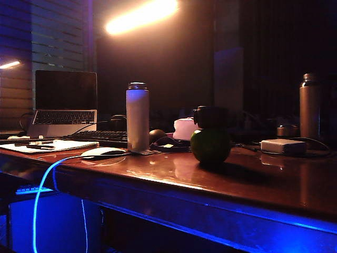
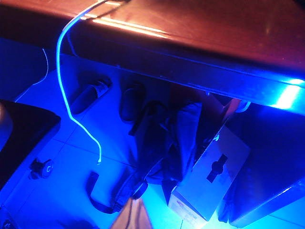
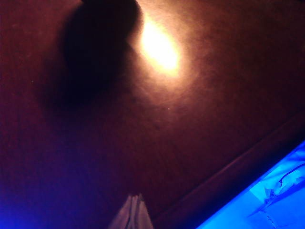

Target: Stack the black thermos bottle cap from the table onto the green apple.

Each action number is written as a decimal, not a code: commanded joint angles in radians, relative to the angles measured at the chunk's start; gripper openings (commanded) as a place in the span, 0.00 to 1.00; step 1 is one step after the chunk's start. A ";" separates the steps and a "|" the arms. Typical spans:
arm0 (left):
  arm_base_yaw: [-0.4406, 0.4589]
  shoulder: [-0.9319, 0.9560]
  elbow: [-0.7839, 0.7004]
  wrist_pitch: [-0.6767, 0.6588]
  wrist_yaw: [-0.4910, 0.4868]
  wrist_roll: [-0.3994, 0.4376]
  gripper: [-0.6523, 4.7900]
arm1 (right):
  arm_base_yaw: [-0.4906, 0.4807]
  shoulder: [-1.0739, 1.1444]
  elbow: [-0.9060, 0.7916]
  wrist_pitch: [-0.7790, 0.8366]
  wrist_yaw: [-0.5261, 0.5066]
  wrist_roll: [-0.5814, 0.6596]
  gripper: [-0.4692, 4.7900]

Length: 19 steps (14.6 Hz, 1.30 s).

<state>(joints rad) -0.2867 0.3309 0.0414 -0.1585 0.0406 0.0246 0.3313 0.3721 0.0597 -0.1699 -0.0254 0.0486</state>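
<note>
The green apple [image 1: 210, 146] sits on the reddish-brown table [image 1: 263, 184], right of centre. The black thermos bottle cap [image 1: 210, 117] rests upright on top of it. Neither gripper shows in the exterior view. My left gripper [image 2: 133, 210] is shut with nothing in it and hangs off the table's front edge, over the blue-lit floor. My right gripper [image 3: 135, 205] is shut and empty above bare table top [image 3: 200, 143] near the front edge. A dark shadow [image 3: 95, 47] lies further in. Apple and cap do not show in either wrist view.
A white bottle [image 1: 137, 117], a mouse [image 1: 102, 152], a keyboard [image 1: 100, 137] and a laptop [image 1: 65, 103] stand to the left. A metal bottle [image 1: 309, 105] and a white box [image 1: 283, 146] stand to the right. Under the table lie a bag [image 2: 167, 143] and a cardboard box [image 2: 209, 176].
</note>
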 commanded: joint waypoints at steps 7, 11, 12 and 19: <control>0.001 0.000 0.003 0.014 -0.002 0.002 0.12 | 0.000 -0.003 0.005 0.018 0.001 0.005 0.08; 0.007 -0.074 0.002 -0.002 0.001 0.002 0.12 | -0.021 -0.131 -0.024 0.007 -0.002 0.005 0.08; 0.021 -0.105 0.001 -0.003 0.002 0.002 0.12 | -0.040 -0.169 -0.035 0.011 -0.002 0.005 0.08; 0.259 -0.320 -0.008 -0.003 0.000 0.002 0.12 | -0.203 -0.357 -0.053 0.009 0.001 0.004 0.08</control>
<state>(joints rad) -0.0364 0.0250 0.0357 -0.1749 0.0406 0.0257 0.1364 0.0292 0.0101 -0.1738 -0.0254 0.0486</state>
